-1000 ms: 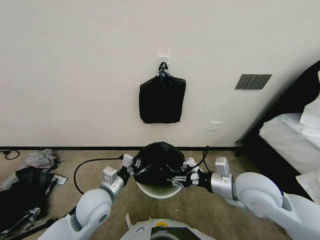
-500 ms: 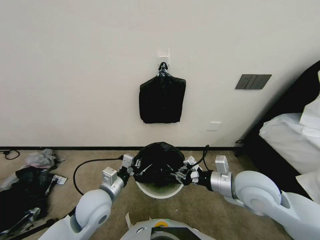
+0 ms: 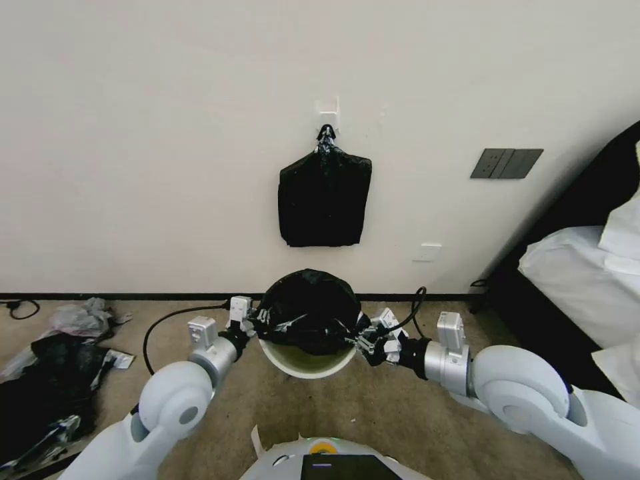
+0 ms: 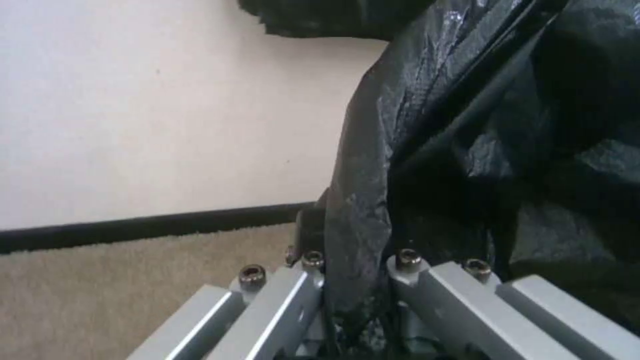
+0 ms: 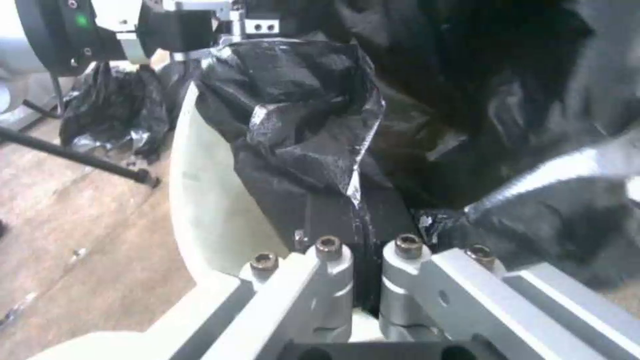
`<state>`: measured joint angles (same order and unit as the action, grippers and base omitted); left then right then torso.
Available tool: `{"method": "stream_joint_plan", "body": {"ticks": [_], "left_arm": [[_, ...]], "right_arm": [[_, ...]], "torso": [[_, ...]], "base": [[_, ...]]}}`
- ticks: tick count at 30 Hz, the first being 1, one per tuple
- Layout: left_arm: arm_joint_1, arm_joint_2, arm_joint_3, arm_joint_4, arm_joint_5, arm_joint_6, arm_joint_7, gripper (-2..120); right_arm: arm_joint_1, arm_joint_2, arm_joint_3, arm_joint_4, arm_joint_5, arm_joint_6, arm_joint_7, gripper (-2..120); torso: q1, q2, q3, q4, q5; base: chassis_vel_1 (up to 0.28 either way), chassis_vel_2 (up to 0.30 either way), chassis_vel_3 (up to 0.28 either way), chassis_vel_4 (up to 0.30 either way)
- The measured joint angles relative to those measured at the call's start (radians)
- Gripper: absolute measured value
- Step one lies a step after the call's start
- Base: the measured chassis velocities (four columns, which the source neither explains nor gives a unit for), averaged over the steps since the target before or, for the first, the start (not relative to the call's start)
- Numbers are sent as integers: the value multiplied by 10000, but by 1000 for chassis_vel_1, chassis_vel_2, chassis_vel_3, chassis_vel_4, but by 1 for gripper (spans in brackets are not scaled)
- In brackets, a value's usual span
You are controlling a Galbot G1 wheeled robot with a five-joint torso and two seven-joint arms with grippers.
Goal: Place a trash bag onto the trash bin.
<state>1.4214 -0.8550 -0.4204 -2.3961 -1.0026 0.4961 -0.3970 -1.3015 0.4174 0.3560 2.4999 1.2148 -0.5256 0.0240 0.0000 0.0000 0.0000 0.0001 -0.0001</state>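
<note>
The trash bin (image 3: 308,365) stands on the carpet by the wall, cream-white with a green-tinted inside. The trash bag (image 3: 308,308), black and glossy, is draped over the bin's far rim and sags inside. At the bag's left edge my left gripper (image 3: 255,325) is shut on the film; the left wrist view shows the bag (image 4: 480,150) pinched in that gripper (image 4: 353,262). My right gripper (image 3: 361,340) is shut on the bag's right edge, and in its wrist view it (image 5: 360,247) clamps crumpled film (image 5: 300,125) just over the bin's wall (image 5: 203,210).
A flat sheaf of black bags (image 3: 325,199) hangs from a wall hook above the bin. On the floor at the left lies a black plastic heap (image 3: 40,383). A black cable (image 3: 167,330) loops near the left arm. A bed (image 3: 580,280) is at the right.
The left gripper has carried the bag toward the wall and to the left. The bag is stretched wider, and more of the bin's inside shows below it.
</note>
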Motion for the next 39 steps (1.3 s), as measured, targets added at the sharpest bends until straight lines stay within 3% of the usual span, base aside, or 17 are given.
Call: {"method": "stream_joint_plan", "body": {"ticks": [11, 17, 23, 32, 37, 39], "left_arm": [[-705, 7, -502, 293, -1567, 195, -556, 1], [-1075, -63, -518, 377, -2484, 272, -1147, 1], [-1419, -93, -484, 553, -2998, 284, -1665, 1], [-1449, -141, -456, 590, -3055, 270, -1839, 1], [-1354, -147, -496, 531, -3107, 265, -1893, 1], [-1313, -145, -504, 505, -3118, 266, -1934, 1]], "right_arm": [[-280, 788, 448, 11, -66, 4, -46, 0], [-435, 1247, -74, 6, -749, 56, -131, 0], [-886, 1695, -867, 2, -2691, 796, -580, 0], [-1305, 1762, -1366, -10, -4498, 1686, -1036, 0], [-1494, 1840, -1809, -577, -5983, 2637, -1471, 0], [-1570, 1852, -2045, -1043, -7124, 3498, -1829, 0]], "torso": [[0, 0, 0, 0, 1], [0, 0, 0, 0, 0], [0, 0, 0, -1, 0], [0, 0, 0, -1, 0], [0, 0, 0, -1, 1], [0, 0, 0, -1, 1]], "base": [[0, 0, 0, 0], [0, 0, 0, 0], [0, 0, 0, 0], [0, 0, 0, 0], [0, 0, 0, 0], [0, 0, 0, 0]]}}
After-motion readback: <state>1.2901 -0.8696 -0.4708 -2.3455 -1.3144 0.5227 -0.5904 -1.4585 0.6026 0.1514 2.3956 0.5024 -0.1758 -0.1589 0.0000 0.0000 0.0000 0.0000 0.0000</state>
